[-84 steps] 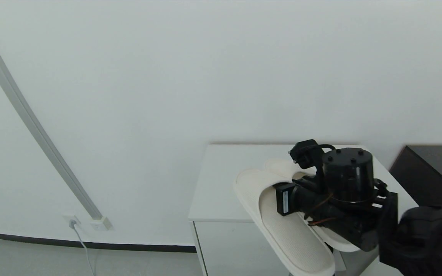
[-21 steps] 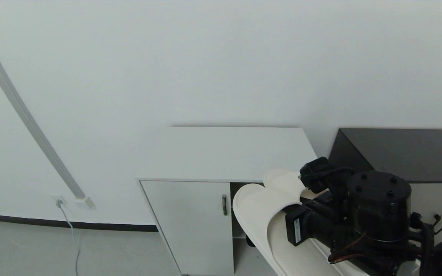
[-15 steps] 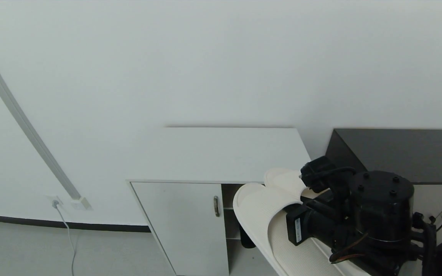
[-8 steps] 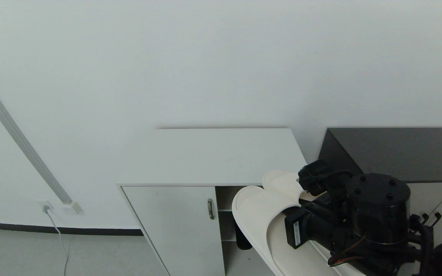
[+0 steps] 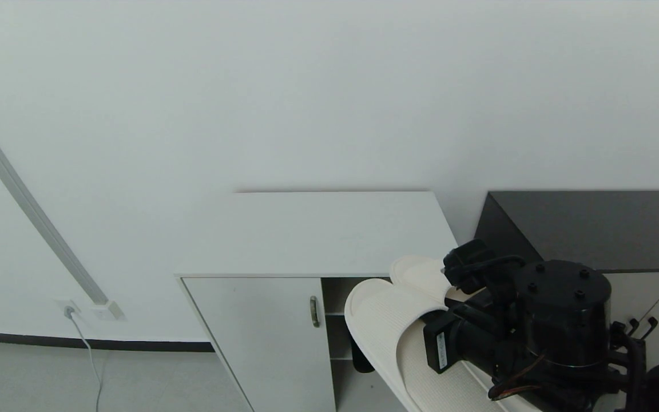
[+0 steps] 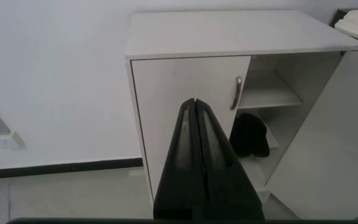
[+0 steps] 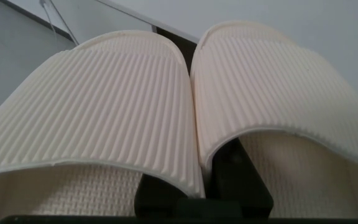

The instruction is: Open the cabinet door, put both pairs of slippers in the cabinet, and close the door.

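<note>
A plain white wall [image 5: 329,86] is at the far side of the room. On the left, a long grey strip [image 5: 26,200] runs down the wall at a slant and ends at a small white box [image 5: 107,311]. Just beside the box is a white wall socket [image 5: 68,311], and a thin pale cable [image 5: 96,372] hangs down from it. A black strip [image 5: 20,337] runs along the bottom of the wall, above the light grey floor [image 5: 32,383]. A white cabinet [image 5: 329,229] with a flat top stands against the wall. Just to its right is a dark cupboard [image 5: 592,229] with a flat black top.
</note>
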Tool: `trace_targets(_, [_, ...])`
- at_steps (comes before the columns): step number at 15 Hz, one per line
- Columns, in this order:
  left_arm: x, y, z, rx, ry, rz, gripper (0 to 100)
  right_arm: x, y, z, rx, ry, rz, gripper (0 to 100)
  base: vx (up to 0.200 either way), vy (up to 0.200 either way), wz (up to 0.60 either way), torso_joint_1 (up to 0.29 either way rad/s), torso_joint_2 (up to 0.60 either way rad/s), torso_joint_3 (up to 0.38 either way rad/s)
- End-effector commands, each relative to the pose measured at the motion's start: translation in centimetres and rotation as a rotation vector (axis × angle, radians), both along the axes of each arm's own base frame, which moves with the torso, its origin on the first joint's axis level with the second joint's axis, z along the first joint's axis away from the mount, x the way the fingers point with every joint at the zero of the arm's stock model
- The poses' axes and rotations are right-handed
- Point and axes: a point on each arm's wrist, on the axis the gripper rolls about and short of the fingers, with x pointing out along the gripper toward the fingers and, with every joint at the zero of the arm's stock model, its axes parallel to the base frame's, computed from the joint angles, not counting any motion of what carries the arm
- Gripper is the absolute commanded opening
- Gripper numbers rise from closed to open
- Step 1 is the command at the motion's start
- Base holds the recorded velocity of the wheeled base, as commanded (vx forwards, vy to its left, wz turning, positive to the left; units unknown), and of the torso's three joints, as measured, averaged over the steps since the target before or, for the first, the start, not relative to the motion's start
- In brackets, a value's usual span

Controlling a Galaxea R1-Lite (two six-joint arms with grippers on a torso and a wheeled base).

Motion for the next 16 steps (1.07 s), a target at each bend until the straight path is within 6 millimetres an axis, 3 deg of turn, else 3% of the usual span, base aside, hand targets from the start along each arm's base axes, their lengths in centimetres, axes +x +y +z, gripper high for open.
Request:
trace_targets(1, [0.0, 0.0, 0.0, -0.001, 0.0, 0.0, 0, 0.0, 0.06, -0.08, -0.002, 0.002, 0.002, 0, 0.0, 0.0, 0.0, 0.0, 0.0, 0.0])
trace_targets(6, [0.0, 0.0, 0.0, -0.001, 0.0, 0.0, 0, -0.22, 0.06, -0.31, -0.009, 0.008, 0.008, 0, 0.0, 0.0, 0.0, -0.103, 0.22, 0.13])
trace_targets(16, [0.0, 0.01, 0.0, -0.008, 0.0, 0.004, 0, -0.25, 0.08, -0.39, -0.012, 0.009, 0.007, 0, 0.0, 0.0, 0.0, -0.186, 0.43, 0.239])
